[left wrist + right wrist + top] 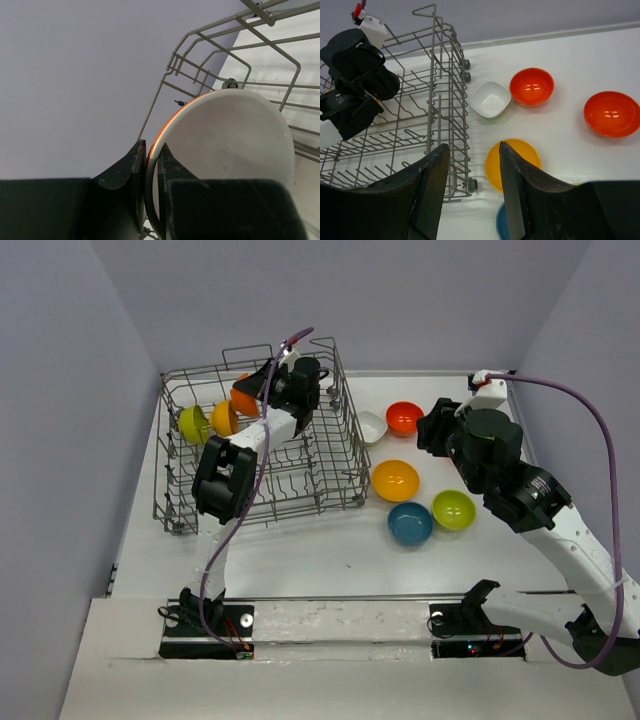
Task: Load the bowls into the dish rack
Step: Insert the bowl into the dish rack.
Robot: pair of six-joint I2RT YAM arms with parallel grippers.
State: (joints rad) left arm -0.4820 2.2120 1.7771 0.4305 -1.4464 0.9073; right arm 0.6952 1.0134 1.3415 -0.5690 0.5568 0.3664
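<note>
Top external view: a grey wire dish rack [350, 440] sits in the upper left of a white table [320, 560]. The left arm reaches into it. The left gripper [270, 390] is clenched on an orange bowl [245, 400], held on edge near the rack's far side. Just left of that, a yellow bowl [225, 418] and a lime bowl [193, 424] stand on edge inside the rack.

To the right of the rack, five bowls lie loose on the table: a white bowl [372, 427], a red bowl [404, 418], a second yellow bowl [395, 480], a teal bowl [410, 523] and a second lime bowl [453, 509]. The right gripper [432, 425] hangs just beside the red bowl.

Left wrist view: two black fingers [132, 170] pinch the bowl's rim. Its face looks white here, with an orange edge, and rack wires cross behind it.

Right wrist view: the fingers [432, 185] are spread apart with nothing between them, above the table by the rack's side. A second red bowl [611, 113] sits at the right of the frame.
</note>
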